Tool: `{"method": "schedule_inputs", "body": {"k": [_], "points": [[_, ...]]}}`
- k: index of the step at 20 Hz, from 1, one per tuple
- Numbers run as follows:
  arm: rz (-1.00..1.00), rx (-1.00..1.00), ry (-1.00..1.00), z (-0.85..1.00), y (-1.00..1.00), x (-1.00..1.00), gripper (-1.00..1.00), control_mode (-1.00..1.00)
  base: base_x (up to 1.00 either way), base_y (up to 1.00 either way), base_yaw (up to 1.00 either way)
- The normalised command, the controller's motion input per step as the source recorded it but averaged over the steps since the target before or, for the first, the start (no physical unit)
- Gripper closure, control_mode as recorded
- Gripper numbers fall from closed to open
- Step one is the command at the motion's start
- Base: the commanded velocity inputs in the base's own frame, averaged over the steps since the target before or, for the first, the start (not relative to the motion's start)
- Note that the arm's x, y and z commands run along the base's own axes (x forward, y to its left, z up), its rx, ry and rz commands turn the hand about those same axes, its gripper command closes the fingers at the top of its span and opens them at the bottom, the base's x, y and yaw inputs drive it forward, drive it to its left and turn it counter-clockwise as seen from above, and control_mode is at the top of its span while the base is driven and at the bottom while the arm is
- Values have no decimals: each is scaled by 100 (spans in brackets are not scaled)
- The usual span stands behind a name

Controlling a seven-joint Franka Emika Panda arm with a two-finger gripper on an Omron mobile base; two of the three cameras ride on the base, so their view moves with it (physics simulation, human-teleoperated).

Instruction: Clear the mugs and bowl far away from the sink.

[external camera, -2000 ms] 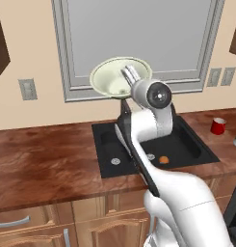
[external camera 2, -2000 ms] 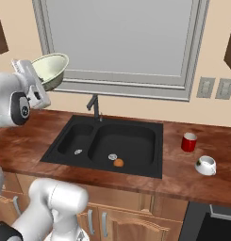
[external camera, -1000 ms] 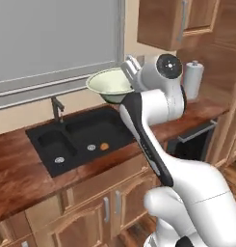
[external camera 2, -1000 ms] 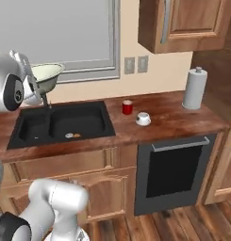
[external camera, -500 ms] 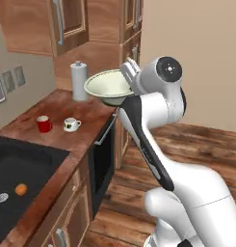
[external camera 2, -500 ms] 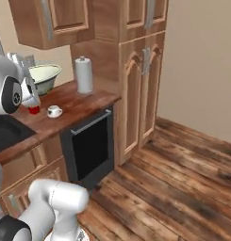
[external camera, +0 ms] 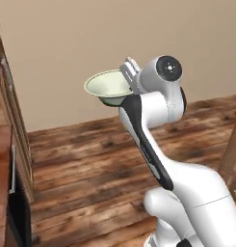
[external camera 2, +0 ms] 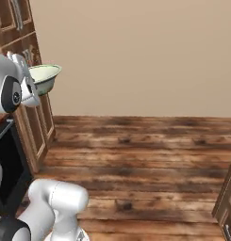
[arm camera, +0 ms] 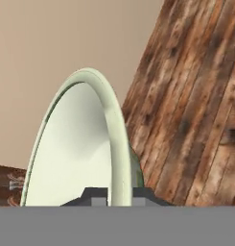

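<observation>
The pale green-cream bowl (external camera: 108,86) hangs high in the air, roughly level, in front of the arm's wrist. My gripper (external camera: 125,85) is shut on its rim at the side nearest the arm. In the right base view the bowl (external camera 2: 44,75) sits just right of the white wrist, with the gripper (external camera 2: 34,78) clamped on its near edge. In the hand view the bowl (arm camera: 76,153) stands edge-on, its rim pinched between the two dark fingertips of the gripper (arm camera: 120,194). The mugs and the sink are out of view.
A plank wood floor (external camera 2: 145,160) spreads ahead, up to a plain beige wall (external camera 2: 136,52). Tall wooden cabinets (external camera 2: 19,42) and a dark oven front (external camera 2: 8,164) stand at the left. Another wooden cabinet edge (external camera 2: 228,197) rises at the right.
The whole picture has swung right: the base has turned away from the counter with the mugs and the paper roll, toward open floor and wall. The bowl stays held in the gripper.
</observation>
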Motion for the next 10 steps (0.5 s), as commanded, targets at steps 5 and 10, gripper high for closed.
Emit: {"method": "schedule_inputs", "body": {"k": [5, 10], "points": [[0, 0, 0, 0, 0, 0, 100, 100, 0, 0, -100], [0, 0, 0, 0, 0, 0, 100, 100, 0, 0, -100]]}}
